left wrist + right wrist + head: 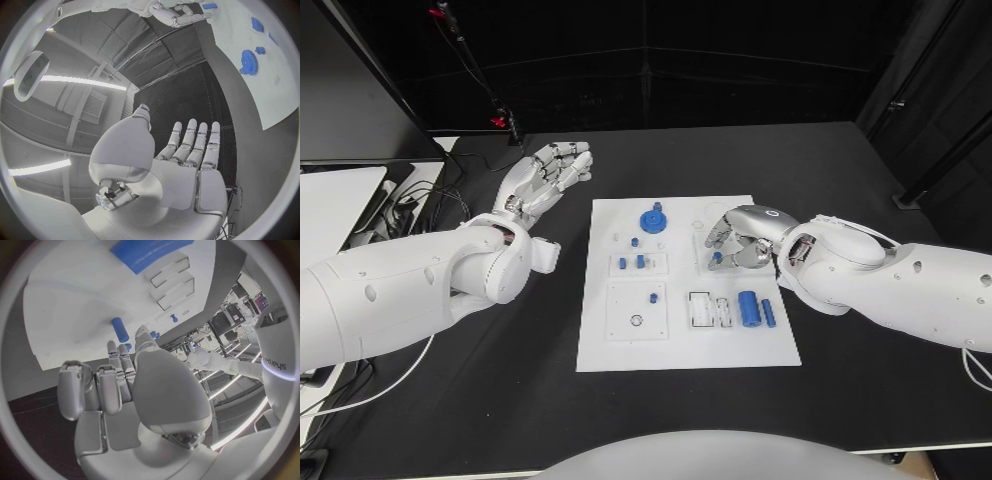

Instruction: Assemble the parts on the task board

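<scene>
The white task board (682, 345) lies mid-table. My right hand (744, 238) hovers over its upper right part, two fingers curled and the others reaching down beside a short blue peg (717, 258) that lies on the board (69, 305). The peg (120, 330) is just past the fingertips (112, 347), and nothing shows between them. A blue gear (653, 220) sits near the board's top, with small blue pieces (630, 263) below it. Two blue cylinders (757, 309) lie at the right. My left hand (548, 175) is flat, fingers straight, off the board's left side and holding nothing.
White slotted blocks (708, 310) and a square plate with a small blue peg (653, 298) occupy the board's lower half. Cables and a white panel (336, 200) lie at the table's far left. In the left wrist view the gear (249, 62) and my right hand (178, 12) appear.
</scene>
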{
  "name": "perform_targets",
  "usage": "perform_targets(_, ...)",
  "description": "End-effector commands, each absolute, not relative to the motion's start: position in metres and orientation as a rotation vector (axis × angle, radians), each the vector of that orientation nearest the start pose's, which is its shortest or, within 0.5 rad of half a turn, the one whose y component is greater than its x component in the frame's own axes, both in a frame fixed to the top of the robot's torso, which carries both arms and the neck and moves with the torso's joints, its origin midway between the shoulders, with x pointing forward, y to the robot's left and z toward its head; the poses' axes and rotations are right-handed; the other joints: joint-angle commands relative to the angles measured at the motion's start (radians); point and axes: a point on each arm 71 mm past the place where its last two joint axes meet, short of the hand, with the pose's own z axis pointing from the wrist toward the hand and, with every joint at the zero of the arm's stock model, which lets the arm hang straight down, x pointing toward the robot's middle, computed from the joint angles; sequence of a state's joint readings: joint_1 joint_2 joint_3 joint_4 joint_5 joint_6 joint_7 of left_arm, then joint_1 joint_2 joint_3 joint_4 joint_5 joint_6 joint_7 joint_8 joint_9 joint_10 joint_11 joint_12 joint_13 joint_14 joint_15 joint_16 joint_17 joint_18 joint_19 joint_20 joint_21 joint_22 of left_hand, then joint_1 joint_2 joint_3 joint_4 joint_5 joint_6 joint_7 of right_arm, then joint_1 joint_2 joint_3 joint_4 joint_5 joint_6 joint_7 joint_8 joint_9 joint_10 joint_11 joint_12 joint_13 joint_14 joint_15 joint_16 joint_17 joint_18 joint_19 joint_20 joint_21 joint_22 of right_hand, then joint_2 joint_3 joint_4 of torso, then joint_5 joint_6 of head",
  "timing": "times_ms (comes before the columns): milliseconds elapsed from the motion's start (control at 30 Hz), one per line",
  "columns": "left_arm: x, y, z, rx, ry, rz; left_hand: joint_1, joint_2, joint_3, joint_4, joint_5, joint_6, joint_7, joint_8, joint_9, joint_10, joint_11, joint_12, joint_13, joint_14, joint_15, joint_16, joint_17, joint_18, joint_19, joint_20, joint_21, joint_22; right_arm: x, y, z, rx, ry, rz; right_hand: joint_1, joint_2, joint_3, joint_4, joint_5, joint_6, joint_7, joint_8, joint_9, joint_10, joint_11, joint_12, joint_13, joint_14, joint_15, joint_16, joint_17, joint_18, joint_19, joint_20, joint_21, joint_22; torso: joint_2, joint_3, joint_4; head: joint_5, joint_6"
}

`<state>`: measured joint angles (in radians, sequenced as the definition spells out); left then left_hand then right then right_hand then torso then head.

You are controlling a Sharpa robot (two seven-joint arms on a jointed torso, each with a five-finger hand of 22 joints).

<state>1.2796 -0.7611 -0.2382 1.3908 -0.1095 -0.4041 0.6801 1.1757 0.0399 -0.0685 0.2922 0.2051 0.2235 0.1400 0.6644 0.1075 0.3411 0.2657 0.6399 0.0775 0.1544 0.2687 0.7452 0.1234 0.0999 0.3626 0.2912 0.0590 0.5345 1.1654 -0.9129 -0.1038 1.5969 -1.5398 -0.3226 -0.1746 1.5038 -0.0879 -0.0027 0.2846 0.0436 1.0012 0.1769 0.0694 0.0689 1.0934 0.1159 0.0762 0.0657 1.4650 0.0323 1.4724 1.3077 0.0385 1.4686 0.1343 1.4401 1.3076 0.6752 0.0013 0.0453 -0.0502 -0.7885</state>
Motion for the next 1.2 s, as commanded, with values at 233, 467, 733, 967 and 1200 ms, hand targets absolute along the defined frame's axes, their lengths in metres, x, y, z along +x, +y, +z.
perform_targets(233,0.5,0.213,-0.188,-0.717,1.225,-1.514,0.001,0.009,-0.007,0.0,0.006,-0.007,0.159,0.005,-0.002,-0.008,0.001,0.005,-0.002,-0.007,-0.001,0.006,-0.002,-0.02,0.007,0.0,0.003,-0.002,0.459,-0.212,-0.222,-0.236,1.797,0.441,0.029,0.022,0.02,-0.001,0.003,0.029,-0.018,0.012,0.004,0.045,-0.016,0.018,0.001,0.063,-0.011,0.004,0.021,0.0,0.029,-0.005,0.001,0.179,0.001,0.0004,-0.0001,0.0,0.001)
perform_targets(467,0.5,0.212,-0.188,-0.717,1.227,-1.514,0.001,0.009,-0.008,0.0,0.006,-0.007,0.159,0.005,-0.002,-0.008,0.0,0.005,-0.002,-0.007,-0.001,0.007,-0.003,-0.02,0.007,0.0,0.003,-0.003,0.46,-0.206,-0.224,-0.246,1.806,0.435,0.05,0.043,0.028,0.0,0.003,0.062,-0.037,0.024,0.008,0.078,-0.031,0.024,0.0,0.065,-0.022,0.007,0.026,-0.001,0.031,-0.015,0.003,0.181,0.0,0.0,0.0001,0.0,0.001)
perform_targets(733,0.5,0.212,-0.188,-0.718,1.228,-1.513,0.001,0.009,-0.008,0.0,0.006,-0.007,0.159,0.005,-0.002,-0.008,0.0,0.005,-0.002,-0.007,-0.001,0.007,-0.003,-0.02,0.007,0.0,0.003,-0.003,0.46,-0.204,-0.224,-0.278,1.81,0.405,0.11,0.069,0.052,-0.008,0.003,0.123,-0.062,0.05,0.017,0.14,-0.055,0.037,-0.001,0.069,-0.042,0.017,0.048,-0.004,0.037,-0.03,0.014,0.188,0.0,-0.0003,-0.0007,0.0,0.002)
perform_targets(967,0.5,0.212,-0.188,-0.719,1.229,-1.513,0.001,0.009,-0.008,0.0,0.006,-0.007,0.159,0.005,-0.002,-0.008,0.0,0.005,-0.002,-0.007,-0.001,0.007,-0.003,-0.02,0.007,0.0,0.003,-0.003,0.459,-0.204,-0.225,-0.289,1.81,0.389,0.145,0.072,0.06,-0.008,0.003,0.158,-0.067,0.063,0.021,0.179,-0.065,0.037,-0.003,0.071,-0.051,0.021,0.059,-0.006,0.04,-0.042,0.02,0.192,-0.001,-0.0002,-0.0008,-0.001,0.001)
perform_targets(1200,0.5,0.212,-0.188,-0.72,1.23,-1.513,0.002,0.01,-0.009,0.0,0.007,-0.007,0.159,0.006,-0.003,-0.008,0.0,0.006,-0.003,-0.007,-0.001,0.008,-0.004,-0.02,0.007,0.0,0.003,-0.003,0.459,-0.203,-0.218,-0.27,1.729,0.439,0.159,0.073,0.062,-0.005,0.003,0.168,-0.068,0.064,0.021,0.19,-0.067,0.031,-0.005,0.072,-0.054,0.022,0.06,-0.007,0.043,-0.045,0.024,0.195,-0.001,0.0001,-0.0008,-0.003,0.004)
